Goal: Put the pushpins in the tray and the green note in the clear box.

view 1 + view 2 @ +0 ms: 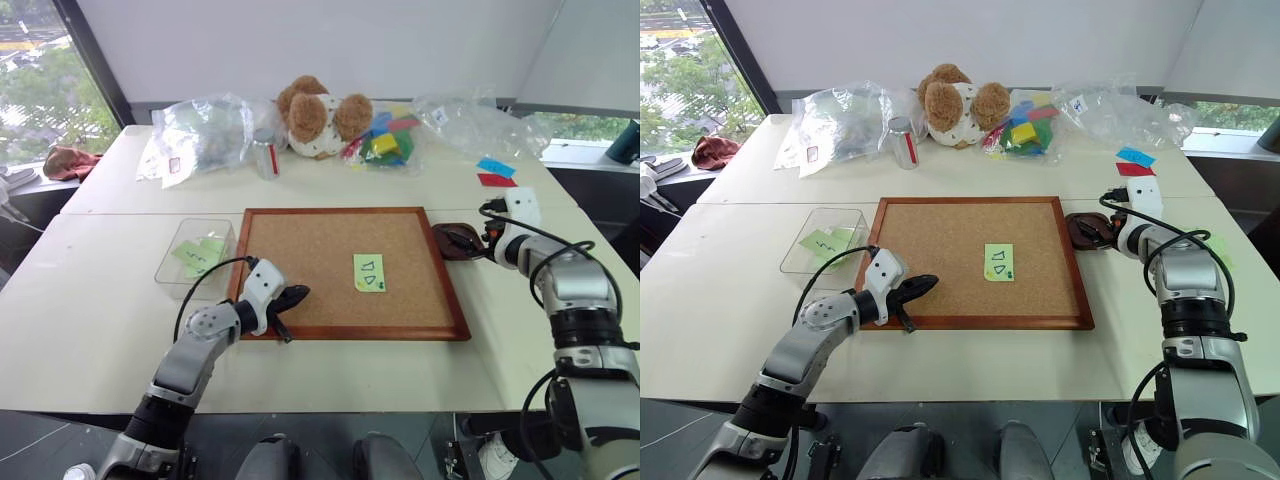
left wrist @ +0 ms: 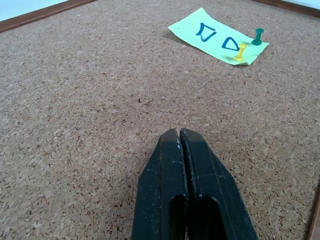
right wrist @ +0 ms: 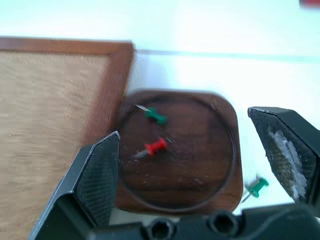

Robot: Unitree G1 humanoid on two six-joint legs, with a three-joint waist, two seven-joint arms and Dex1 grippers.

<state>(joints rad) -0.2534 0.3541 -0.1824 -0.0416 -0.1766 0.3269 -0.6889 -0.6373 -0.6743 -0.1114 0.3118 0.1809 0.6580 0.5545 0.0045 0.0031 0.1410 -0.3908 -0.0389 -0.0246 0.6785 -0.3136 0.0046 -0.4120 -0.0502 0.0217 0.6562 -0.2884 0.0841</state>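
In the left wrist view the closed left gripper [image 2: 180,137] is seen over the corkboard [image 2: 90,100], short of the green note [image 2: 215,37] pinned by two pushpins [image 2: 257,36], while in the right wrist view the wide-open right gripper [image 3: 200,145] is held above the tray [image 3: 185,150], where a pin [image 3: 257,187] lying outside could be forgotten.

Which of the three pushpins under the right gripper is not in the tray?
The green pushpin lying on the white table just off the tray's corner. The red pushpin and the other green pushpin both lie inside the tray.
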